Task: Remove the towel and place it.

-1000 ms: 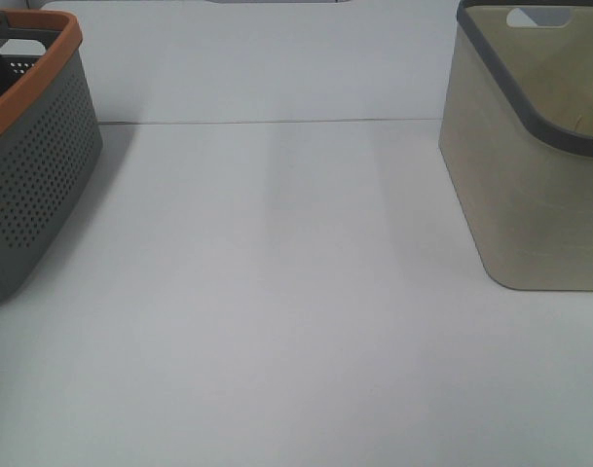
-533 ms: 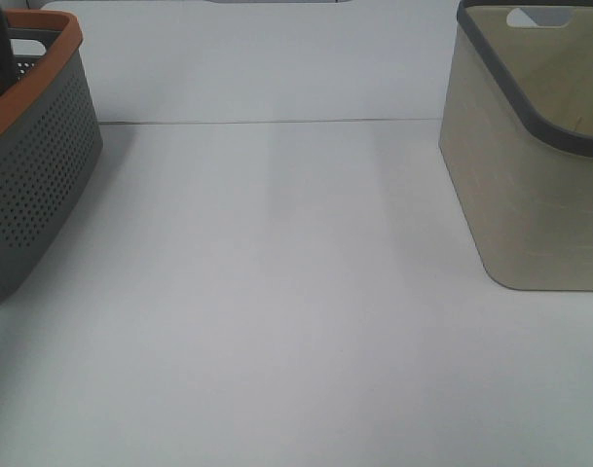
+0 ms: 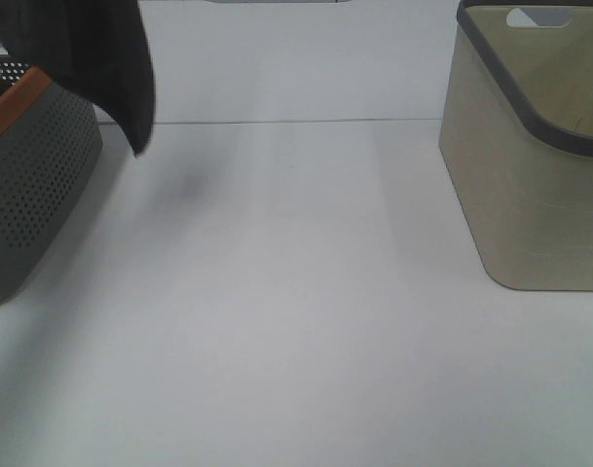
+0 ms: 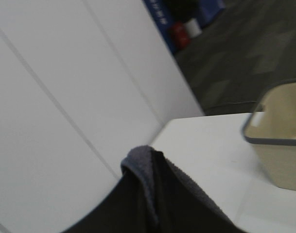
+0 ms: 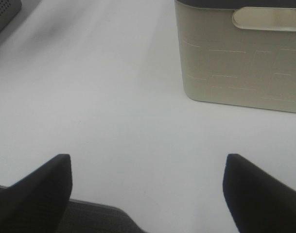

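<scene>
Jaws of the right gripper (image 5: 148, 166) gape empty, the left gripper's seem clamped on the towel (image 3: 93, 49) above the basket (image 3: 33, 185) — removal under way, next swing it clear.

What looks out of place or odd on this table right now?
The towel hangs in mid-air over the grey basket, one corner drooping past its orange rim. The beige basket stands upright; nothing else stands out.

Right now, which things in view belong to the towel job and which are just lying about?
In the job: towel, hanging in the air above the orange-rimmed grey basket.
Not clearly in it: beige basket, perhaps the drop spot; right gripper, open over the white table.
</scene>
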Robot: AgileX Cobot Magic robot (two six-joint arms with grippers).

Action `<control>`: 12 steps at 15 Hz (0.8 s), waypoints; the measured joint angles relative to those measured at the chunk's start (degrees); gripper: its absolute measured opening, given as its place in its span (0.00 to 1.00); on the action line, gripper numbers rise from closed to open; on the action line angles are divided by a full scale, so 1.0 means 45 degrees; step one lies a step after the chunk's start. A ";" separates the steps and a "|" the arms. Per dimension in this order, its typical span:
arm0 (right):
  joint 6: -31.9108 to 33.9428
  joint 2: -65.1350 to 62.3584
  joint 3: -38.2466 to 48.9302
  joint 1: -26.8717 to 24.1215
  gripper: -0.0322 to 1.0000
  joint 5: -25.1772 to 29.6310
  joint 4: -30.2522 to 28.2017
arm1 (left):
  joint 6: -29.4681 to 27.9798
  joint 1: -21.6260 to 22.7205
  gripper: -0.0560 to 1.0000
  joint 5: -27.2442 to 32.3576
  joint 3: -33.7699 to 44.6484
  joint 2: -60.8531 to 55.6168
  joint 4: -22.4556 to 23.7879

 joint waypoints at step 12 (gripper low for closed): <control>-0.1821 0.0127 -0.0115 0.0000 0.83 -0.2012 0.2406 | -0.3425 -0.1986 0.05 0.4927 0.0178 0.1884 0.4304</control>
